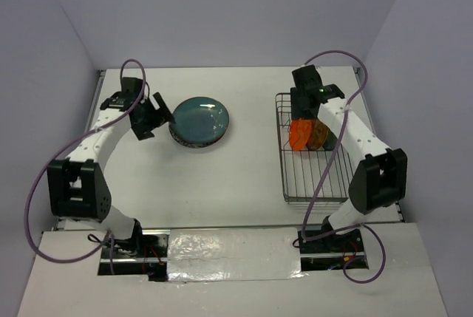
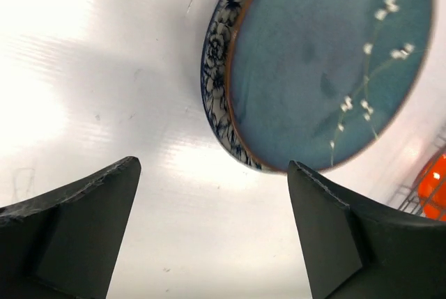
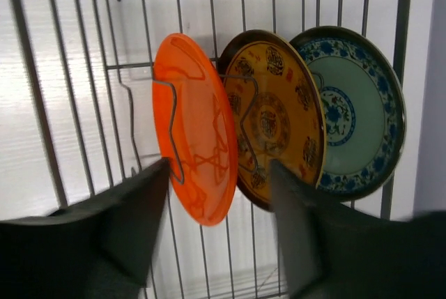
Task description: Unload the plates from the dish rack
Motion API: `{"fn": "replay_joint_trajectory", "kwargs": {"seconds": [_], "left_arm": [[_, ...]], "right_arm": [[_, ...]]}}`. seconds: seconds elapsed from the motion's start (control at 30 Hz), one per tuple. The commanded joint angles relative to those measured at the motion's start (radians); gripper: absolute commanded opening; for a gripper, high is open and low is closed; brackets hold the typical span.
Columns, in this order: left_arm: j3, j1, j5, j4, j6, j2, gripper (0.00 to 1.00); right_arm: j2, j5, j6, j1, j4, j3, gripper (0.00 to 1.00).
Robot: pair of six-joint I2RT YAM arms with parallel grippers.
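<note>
My left gripper (image 2: 212,166) gapes open beside the round dark-teal ceramic plate (image 2: 313,62). My right gripper (image 3: 219,170), unclosed, straddles the round orange plate (image 3: 195,104).

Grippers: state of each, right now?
Left gripper: open, empty.
Right gripper: open, jaws either side of the orange plate, not clamped on it.

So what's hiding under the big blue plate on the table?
There is another plate underneath. Only its blue-flowered rim peeks out from beneath the big blue plate. Its middle is covered, and whether more plates lie below it cannot be told.
</note>
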Motion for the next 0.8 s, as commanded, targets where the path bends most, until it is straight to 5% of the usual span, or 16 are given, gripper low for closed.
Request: {"fn": "replay_joint_trajectory", "kwargs": {"seconds": [0.0,0.23,0.43,0.77], "left_arm": [[-0.026,-0.003,0.04,-0.008,0.086,-0.179,1.0],[-0.178,-0.014,0.226,0.067,0.273,-0.514,0.99],[-0.257,-0.015,0.274,0.044,0.333,-0.609,0.99],[-0.358,-0.014,0.131,0.092,0.335,-0.712,1.0]], "right_arm": [[0.051,0.059,-0.018,-0.004,0.071,-0.002,0.6],[0.068,0.142,-0.007,0.009,0.085,-0.036,0.3],[0.042,0.2,-0.035,0.032,0.049,-0.012,0.01],[-0.117,0.363,-0.041,0.133,-0.113,0.213,0.0]]}}
